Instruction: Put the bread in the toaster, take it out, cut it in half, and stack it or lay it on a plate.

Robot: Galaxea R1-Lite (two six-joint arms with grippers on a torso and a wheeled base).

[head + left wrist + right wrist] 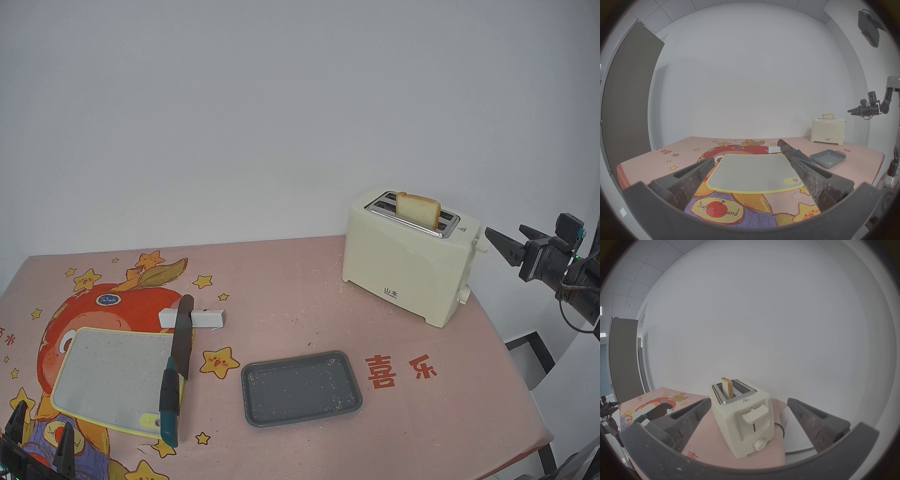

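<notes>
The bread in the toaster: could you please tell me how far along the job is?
Done: the bread stands in a slot of the toaster, top poking out. In hand: nothing; the right end effector hangs open beside the toaster's lever end, the left end effector open near the cutting board. Remaining: lift the bread out, halve it on the board with the knife, lay it on the plate.

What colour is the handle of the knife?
Teal, a dark blue-green; the head view shows the knife handle best.
</notes>
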